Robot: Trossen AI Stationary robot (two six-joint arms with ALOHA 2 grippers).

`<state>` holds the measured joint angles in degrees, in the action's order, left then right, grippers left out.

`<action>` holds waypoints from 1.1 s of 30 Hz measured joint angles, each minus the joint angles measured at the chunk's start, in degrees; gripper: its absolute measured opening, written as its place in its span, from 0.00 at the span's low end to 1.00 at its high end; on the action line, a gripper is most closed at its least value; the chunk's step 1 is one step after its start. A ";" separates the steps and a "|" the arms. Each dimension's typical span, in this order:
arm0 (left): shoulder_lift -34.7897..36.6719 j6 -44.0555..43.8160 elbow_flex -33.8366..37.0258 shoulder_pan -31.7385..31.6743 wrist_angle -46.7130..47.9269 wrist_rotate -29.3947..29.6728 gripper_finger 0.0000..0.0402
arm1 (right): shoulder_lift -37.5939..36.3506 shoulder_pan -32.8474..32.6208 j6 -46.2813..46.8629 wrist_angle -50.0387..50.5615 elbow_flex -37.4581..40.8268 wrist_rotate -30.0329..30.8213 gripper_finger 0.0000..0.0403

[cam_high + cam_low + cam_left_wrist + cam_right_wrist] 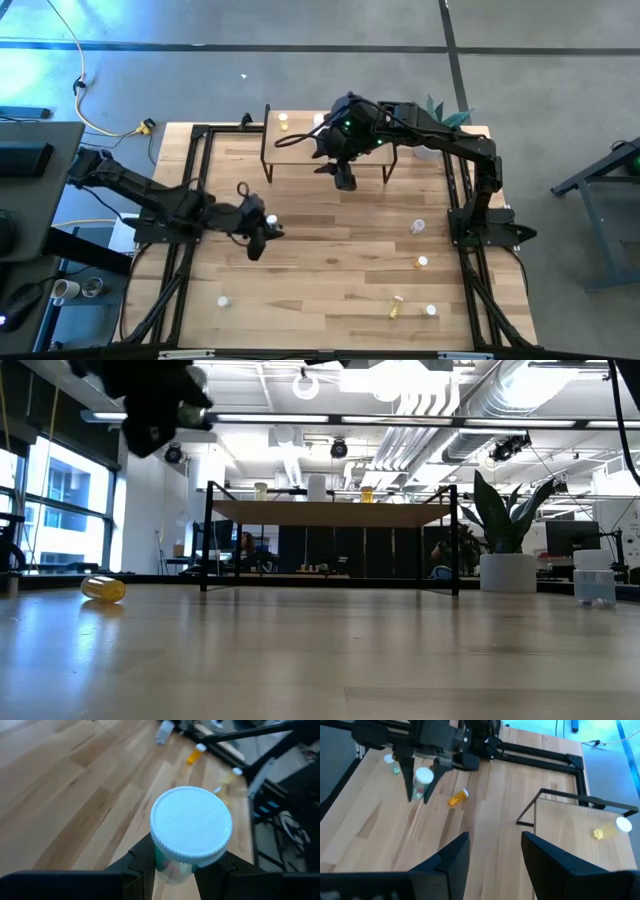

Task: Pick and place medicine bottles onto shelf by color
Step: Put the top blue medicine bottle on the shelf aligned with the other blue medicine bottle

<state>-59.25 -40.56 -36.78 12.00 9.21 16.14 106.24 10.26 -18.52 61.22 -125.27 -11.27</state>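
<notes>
High view: the left gripper (262,232) sits left of centre, clamped on a white-capped bottle (271,219), lifted clear of the table, likely so it can be carried to the shelf (300,140) at upper centre. The right gripper (344,178) hangs just in front of the shelf, holding nothing I can see. On the shelf's left part stand a yellow bottle (284,122) and perhaps 1 more beside it. Loose bottles lie at lower right (397,306) and lower left (223,300).

Low view: the shelf (330,512) fills mid-frame with 3 small bottles on top; a yellow bottle (104,589) lies on its side at left. The dark mass at upper left is the left arm.

Left wrist view: both fingers (142,865) press the greenish body under the white cap (191,822).

Right wrist view: the jaws stand apart and empty above the table, between the shelf (580,830) at right and the left gripper (421,785) at upper left.
</notes>
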 joint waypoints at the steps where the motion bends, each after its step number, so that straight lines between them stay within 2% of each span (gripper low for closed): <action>1: -0.35 1.39 -0.81 -1.25 -0.10 -1.70 0.24 | 0.00 0.00 0.00 -0.22 0.00 0.00 0.42; 5: -1.06 6.73 -4.05 -5.79 0.86 -6.62 0.24 | 0.00 0.00 1.81 -1.70 0.00 -0.17 0.42; 9: -1.25 12.21 -8.01 -10.40 6.47 -9.85 0.24 | 0.00 0.00 6.69 -3.84 0.00 -0.24 0.42; 18: -1.73 26.43 -16.63 -19.97 19.63 -12.94 0.24 | 0.00 0.11 18.25 -9.76 0.00 -1.86 0.42; 26: -1.76 34.73 -19.04 -24.27 24.21 -12.96 0.24 | 0.57 0.11 18.24 -18.55 0.52 -4.69 0.42; 33: -3.62 39.40 -18.99 -25.54 26.52 -12.26 0.24 | 4.25 -0.24 13.48 -17.74 0.52 -5.76 0.42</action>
<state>-62.87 -1.16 -55.77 -13.54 35.73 3.88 110.49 10.02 -5.04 43.48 -124.75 -17.03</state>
